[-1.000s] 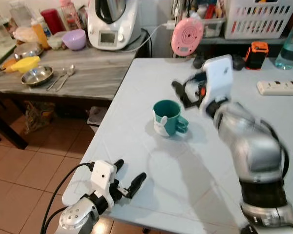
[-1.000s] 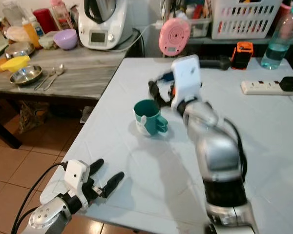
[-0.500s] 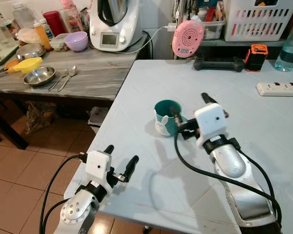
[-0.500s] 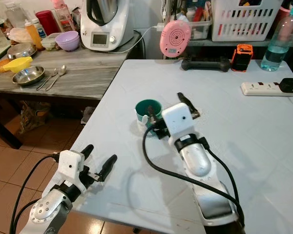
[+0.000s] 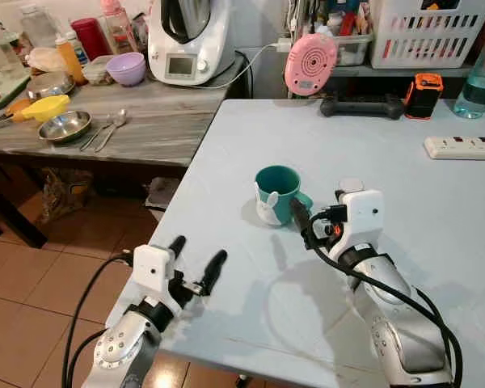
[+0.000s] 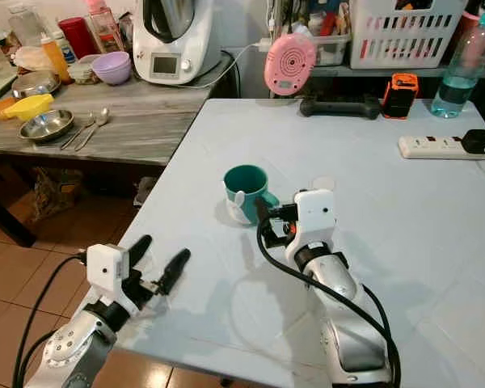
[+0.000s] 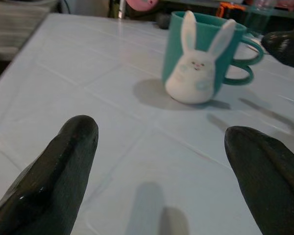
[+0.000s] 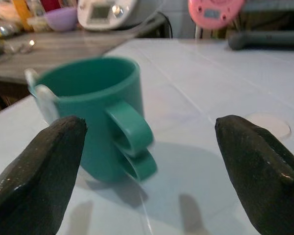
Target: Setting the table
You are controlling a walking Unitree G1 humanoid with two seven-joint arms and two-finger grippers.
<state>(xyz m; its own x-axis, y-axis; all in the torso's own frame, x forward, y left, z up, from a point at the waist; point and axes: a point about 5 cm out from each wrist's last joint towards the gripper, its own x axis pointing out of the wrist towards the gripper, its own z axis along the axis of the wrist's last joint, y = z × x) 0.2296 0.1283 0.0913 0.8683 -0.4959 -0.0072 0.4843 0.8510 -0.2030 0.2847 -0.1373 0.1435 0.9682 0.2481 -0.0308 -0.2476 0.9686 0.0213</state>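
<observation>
The right gripper (image 8: 147, 171) is wide open, low, just beside the handle of the green mug (image 5: 276, 194) standing mid-table (image 5: 226, 145). Closing off-centre could push and tip it. The left gripper (image 5: 196, 260), also open, hovers at the table edge.

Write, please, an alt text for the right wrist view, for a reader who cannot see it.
A teal mug stands on a pale table, its double-loop handle turned toward the camera. The right gripper is open, with its two black fingers on either side of the picture, not touching the mug.
</observation>
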